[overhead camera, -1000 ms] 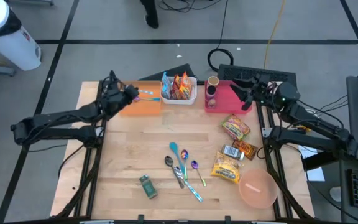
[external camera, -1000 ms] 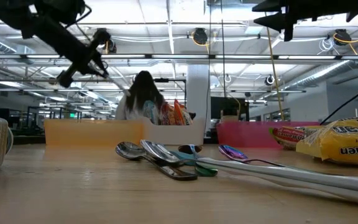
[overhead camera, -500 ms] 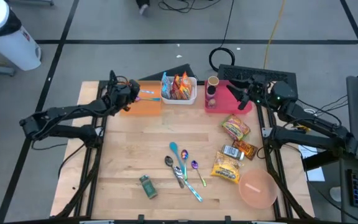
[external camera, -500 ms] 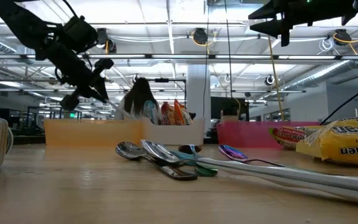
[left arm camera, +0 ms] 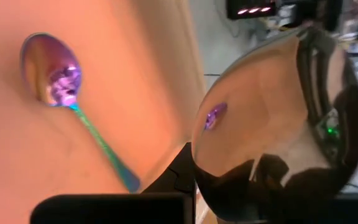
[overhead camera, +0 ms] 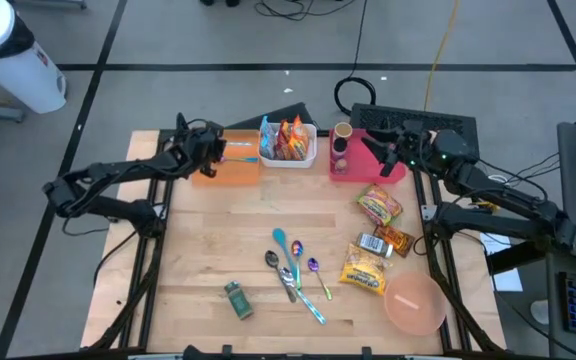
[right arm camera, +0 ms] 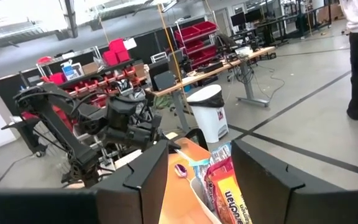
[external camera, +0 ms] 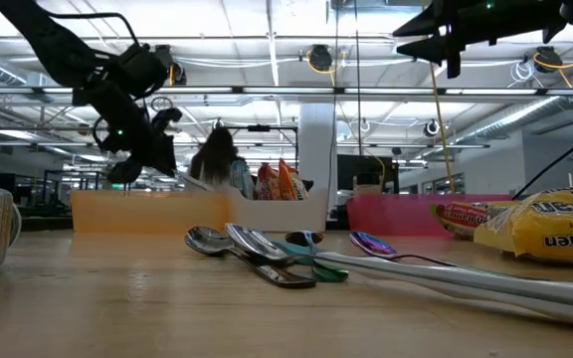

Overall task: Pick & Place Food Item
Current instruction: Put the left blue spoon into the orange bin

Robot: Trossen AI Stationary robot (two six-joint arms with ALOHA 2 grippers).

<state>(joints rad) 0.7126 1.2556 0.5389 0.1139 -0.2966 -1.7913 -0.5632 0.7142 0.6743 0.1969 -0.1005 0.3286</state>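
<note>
Spoon (left arm camera: 272, 118) blurred, filling left wrist view

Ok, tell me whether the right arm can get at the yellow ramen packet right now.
Probably yes. The right gripper hovers over the pink bin, fingers open and empty; the ramen packet lies uncovered on that arm's side of the table.
</note>
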